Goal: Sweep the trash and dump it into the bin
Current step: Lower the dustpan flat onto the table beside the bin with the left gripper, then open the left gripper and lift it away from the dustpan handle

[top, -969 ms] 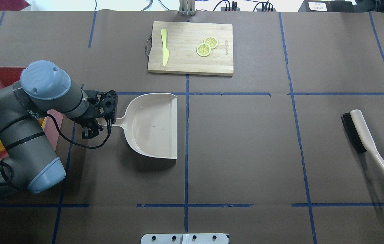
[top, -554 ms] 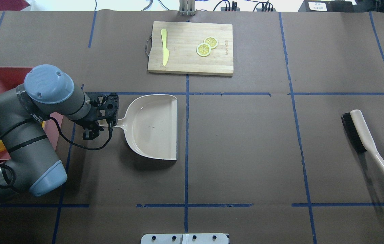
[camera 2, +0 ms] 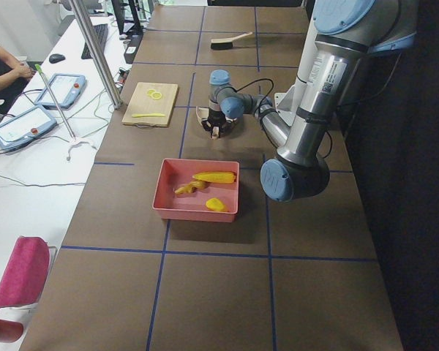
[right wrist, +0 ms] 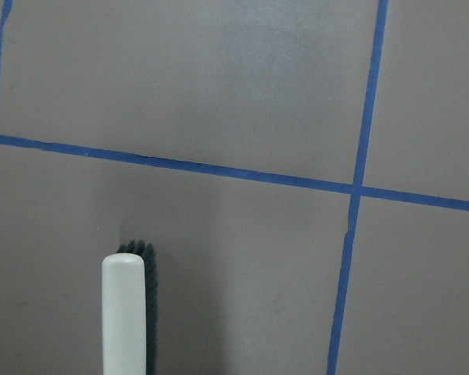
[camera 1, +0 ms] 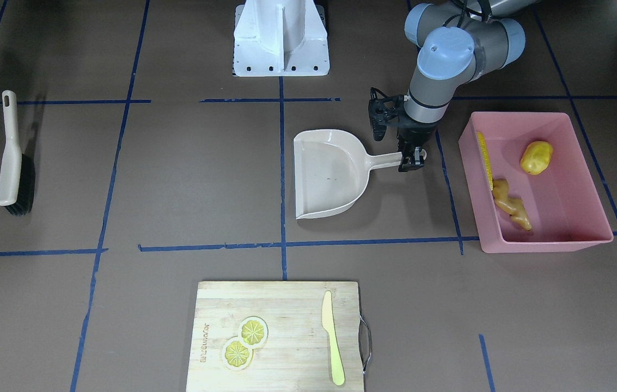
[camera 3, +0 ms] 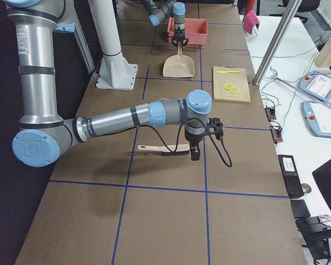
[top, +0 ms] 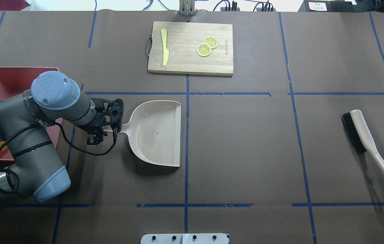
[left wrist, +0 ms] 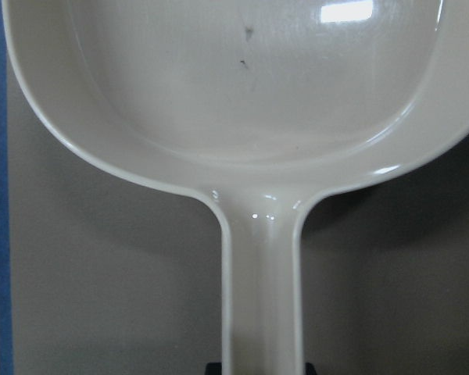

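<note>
left tool (camera 1: 411,160) low and clamped

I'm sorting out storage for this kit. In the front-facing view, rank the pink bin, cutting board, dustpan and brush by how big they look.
1. The pink bin and cutting board look about alike. The board also meets the picture's lower edge, so I leave these two unranked.
2. The dustpan.
3. The brush, smallest.

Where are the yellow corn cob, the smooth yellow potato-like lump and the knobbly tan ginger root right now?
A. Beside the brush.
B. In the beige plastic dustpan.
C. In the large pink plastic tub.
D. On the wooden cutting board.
C: the yellow corn cob, the potato-like lump and the ginger root all lie inside the large pink plastic tub; the beige plastic dustpan holds none of them.
</note>
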Controlling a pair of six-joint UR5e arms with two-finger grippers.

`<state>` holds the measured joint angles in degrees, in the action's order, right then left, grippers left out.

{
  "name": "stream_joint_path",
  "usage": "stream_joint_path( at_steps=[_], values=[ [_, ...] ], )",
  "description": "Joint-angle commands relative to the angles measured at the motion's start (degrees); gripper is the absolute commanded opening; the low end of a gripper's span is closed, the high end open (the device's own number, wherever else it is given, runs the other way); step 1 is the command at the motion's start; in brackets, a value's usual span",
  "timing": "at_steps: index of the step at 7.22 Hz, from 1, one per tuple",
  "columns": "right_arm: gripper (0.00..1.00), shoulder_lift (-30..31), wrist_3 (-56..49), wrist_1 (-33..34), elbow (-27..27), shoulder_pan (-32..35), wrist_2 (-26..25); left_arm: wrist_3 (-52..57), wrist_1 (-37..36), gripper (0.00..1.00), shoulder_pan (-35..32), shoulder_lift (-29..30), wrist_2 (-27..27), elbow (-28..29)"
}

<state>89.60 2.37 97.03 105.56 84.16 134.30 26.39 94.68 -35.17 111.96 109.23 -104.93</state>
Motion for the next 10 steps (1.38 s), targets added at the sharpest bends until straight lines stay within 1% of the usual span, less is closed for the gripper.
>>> stream_joint_path(
  at_steps=[1, 3, 4, 5, 6, 8, 9, 10],
  values=[
    [1.00, 0.1, 0.1, 0.0, 0.0, 0.0, 0.0, 0.0, -0.5, 1.00, 0.3, 0.3, -0.2, 0.0],
    [1.00, 0.1, 0.1, -0.1, 0.0, 0.0, -0.1, 0.0, -3.9, 1.00, 0.1, 0.3, -0.3, -0.8],
    [1.00, 0.1, 0.1, -0.1, 0.0, 0.0, -0.1, -0.1, -8.8, 1.00, -1.2, 0.3, -0.4, -2.2],
    [1.00, 0.1, 0.1, -0.1, 0.0, 0.0, -0.1, -0.1, -17.2, 1.00, -3.0, 0.8, -0.4, -5.3],
    [1.00, 0.1, 0.1, -0.1, 0.2, 0.0, 0.0, 0.0, -19.4, 1.00, -4.7, 1.0, -0.2, -8.2],
    [1.00, -0.5, 0.1, -0.2, 0.3, 0.0, -0.1, -0.8, -19.5, 1.00, -5.3, 0.8, 0.0, -11.2],
    [1.00, -0.5, 0.1, -0.2, 0.4, 0.0, -0.1, -6.5, -19.5, 1.00, -6.6, 0.7, 0.1, -13.0],
    [1.00, -0.5, 0.1, -0.1, 0.5, 0.0, -0.1, -11.7, -19.4, 1.00, -8.4, 0.0, -0.1, -12.5]
  ],
)
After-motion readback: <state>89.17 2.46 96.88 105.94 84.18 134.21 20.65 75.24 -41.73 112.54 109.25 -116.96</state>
